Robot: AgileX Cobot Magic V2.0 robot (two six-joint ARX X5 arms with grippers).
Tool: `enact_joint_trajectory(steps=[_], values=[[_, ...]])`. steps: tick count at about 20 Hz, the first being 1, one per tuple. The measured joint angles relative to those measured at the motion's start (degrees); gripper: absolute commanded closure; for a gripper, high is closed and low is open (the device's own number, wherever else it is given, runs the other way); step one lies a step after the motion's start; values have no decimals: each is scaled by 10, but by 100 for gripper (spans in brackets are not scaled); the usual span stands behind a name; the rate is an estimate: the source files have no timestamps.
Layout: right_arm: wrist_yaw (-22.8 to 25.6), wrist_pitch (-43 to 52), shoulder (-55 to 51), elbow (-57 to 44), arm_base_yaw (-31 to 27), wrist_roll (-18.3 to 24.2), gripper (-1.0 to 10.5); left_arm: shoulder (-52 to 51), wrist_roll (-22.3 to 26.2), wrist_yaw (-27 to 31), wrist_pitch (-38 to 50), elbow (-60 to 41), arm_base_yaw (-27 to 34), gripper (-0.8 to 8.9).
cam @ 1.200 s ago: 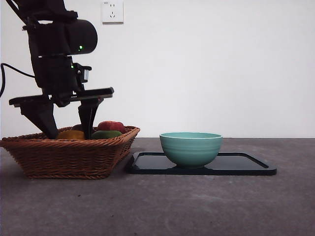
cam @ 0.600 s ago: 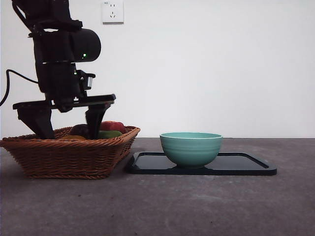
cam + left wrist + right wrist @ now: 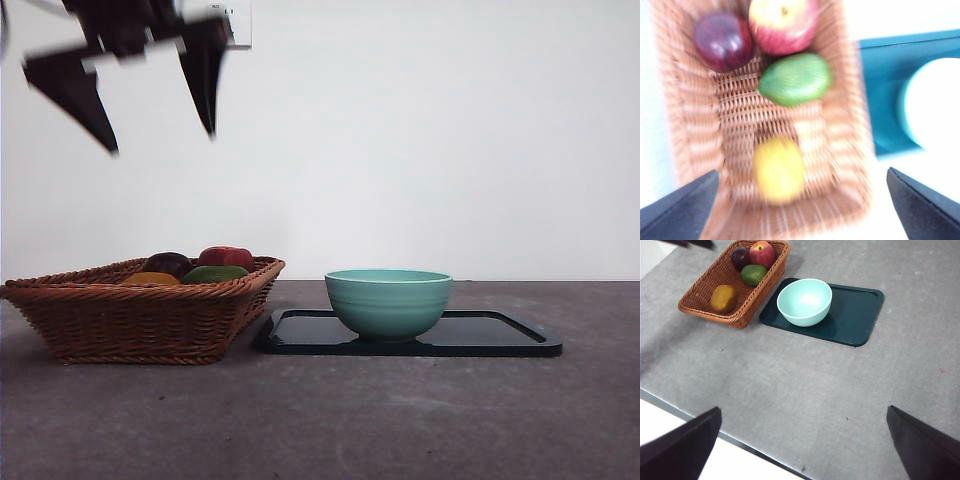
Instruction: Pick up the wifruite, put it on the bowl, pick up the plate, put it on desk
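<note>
The wifruite (image 3: 723, 298), an oval brownish-orange fruit, lies in the wicker basket, seen blurred in the left wrist view (image 3: 778, 170) and just above the rim in the front view (image 3: 150, 279). My left gripper (image 3: 162, 141) hangs open and empty high above the basket (image 3: 801, 171). The mint-green bowl (image 3: 388, 300) stands on the dark plate (image 3: 500, 335), a flat tray right of the basket, both also in the right wrist view (image 3: 805, 301) (image 3: 855, 315). My right gripper (image 3: 804, 410) is open and empty, high over the desk (image 3: 815, 390).
The wicker basket (image 3: 140, 320) also holds a dark purple fruit (image 3: 740, 257), a red apple (image 3: 762, 252) and a green fruit (image 3: 754, 274). The tray lies close to the basket's right side. The desk's near edge (image 3: 740, 440) shows in the right wrist view.
My left gripper has risen from inside the basket to high above it, now wide open and empty. The wifruite lies a little lower in the basket; the other fruits, bowl and plate have not moved.
</note>
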State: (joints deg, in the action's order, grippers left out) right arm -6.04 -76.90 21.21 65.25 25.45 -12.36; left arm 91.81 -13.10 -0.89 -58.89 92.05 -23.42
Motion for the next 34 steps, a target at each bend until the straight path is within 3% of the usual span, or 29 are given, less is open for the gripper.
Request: enact_joint_trajectory(steps=[5, 8, 16, 27, 34], values=[[0, 0, 0, 0, 0, 0, 403, -129, 66, -94, -91, 2, -23, 272], [0, 0, 0, 0, 0, 0, 403, -216, 95, -100, -143, 2, -44, 267], [0, 0, 0, 0, 0, 0, 403, -396, 143, -203, -186, 2, -63, 252], [0, 0, 0, 0, 0, -4, 403, -557, 148, -205, -216, -39, -79, 252], [0, 0, 0, 0, 0, -54, 403, -588, 148, -205, -216, -115, -102, 252]])
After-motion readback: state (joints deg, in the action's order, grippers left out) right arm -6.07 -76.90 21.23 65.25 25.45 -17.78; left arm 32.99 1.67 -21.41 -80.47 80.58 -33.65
